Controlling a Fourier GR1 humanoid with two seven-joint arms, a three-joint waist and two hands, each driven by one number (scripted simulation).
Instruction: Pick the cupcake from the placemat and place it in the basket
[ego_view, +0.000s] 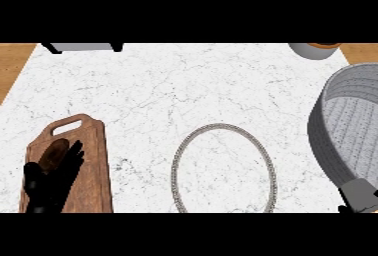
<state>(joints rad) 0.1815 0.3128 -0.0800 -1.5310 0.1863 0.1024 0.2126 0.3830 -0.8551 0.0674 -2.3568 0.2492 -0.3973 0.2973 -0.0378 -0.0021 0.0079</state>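
At the far left, the left hand rests over a wooden cutting board that has a handle slot at its upper end. The hand's fingers are straight and point up along the board, holding nothing; they overlap a dark brown, oval item lying on the board, and what that item is cannot be told. The board lies on a white marble counter, near its left edge.

Along the top left edge sits part of a grey object with black legs, cut off by the view.

In the middle, toward the bottom, lies a round placemat, marbled white like the counter, with a grey braided rim. Nothing stands on the part of it that shows.

At the top right, a small grey pot with a brown top shows partly at the edge.

At the right stands a grey woven basket, cut off by the right edge; its inner wall and part of its floor are visible. The cupcake cannot be made out anywhere.

At the bottom right corner, the grey end of the right forearm lies over the basket's lower rim, with only a sliver of the black right hand showing below it; whether that hand is open or closed, or holds anything, cannot be told.
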